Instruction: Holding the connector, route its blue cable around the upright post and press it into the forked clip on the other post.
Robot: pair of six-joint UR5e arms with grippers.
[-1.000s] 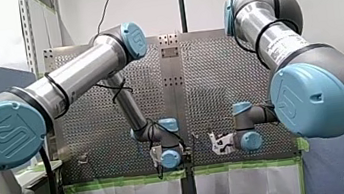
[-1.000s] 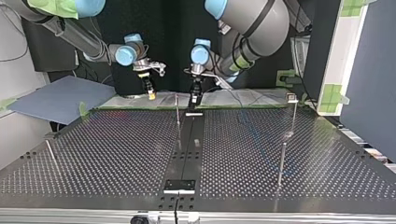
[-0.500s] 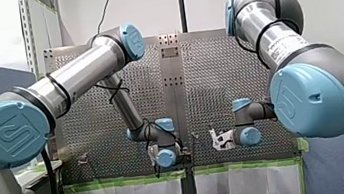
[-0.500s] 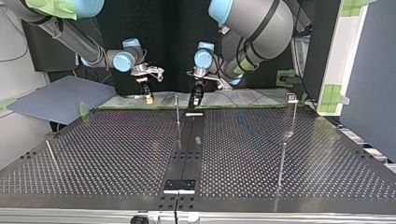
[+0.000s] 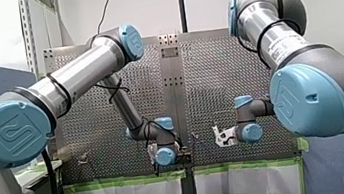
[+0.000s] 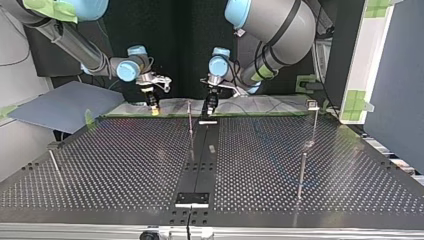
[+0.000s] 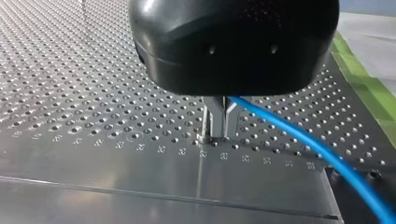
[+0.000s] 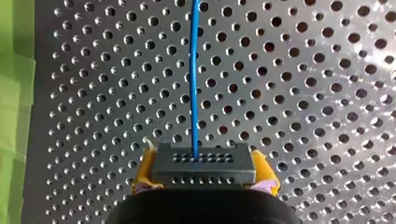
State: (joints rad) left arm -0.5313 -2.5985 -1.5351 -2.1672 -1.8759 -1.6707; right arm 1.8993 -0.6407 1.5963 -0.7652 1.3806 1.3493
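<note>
**Inspector:** Is the connector held?

**Technician:** Confirmed. The right gripper [image 8: 204, 176] is clamped on the connector [image 8: 203, 161], with its yellow pads [image 8: 144, 176] against the two ends of the block. The blue cable [image 8: 194, 70] leaves the connector's face and runs straight ahead over the perforated table [image 8: 327, 93].

**Inspector:** And the left gripper?

**Technician:** The left gripper [image 7: 218, 135] stands above the table's surface. The cable emerges at it and trails off to one side. Whether it grips the cable cannot be told from the left wrist view.

**Inspector:** Routing progress?

**Technician:** Judged not begun. In the top view the upright post [image 6: 190, 117] stands between the two grippers, near both, and no cable shows on it. The clip post [image 6: 314, 122] (the one with a small head at its top, at that view's right) is well apart from both grippers. Three steps are left: pass the cable round the post, carry it across, and press it into the fork.

**Inspector:** Any markings?

**Technician:** There is an embossed logo on each of the blue joint caps [image 5: 13, 135]. The right arm carries a printed label [image 5: 280, 46] that is too small to read. A row of engraved numerals [image 7: 299, 163] runs along the table plate, and the last two probably read 31 and 32.
</note>
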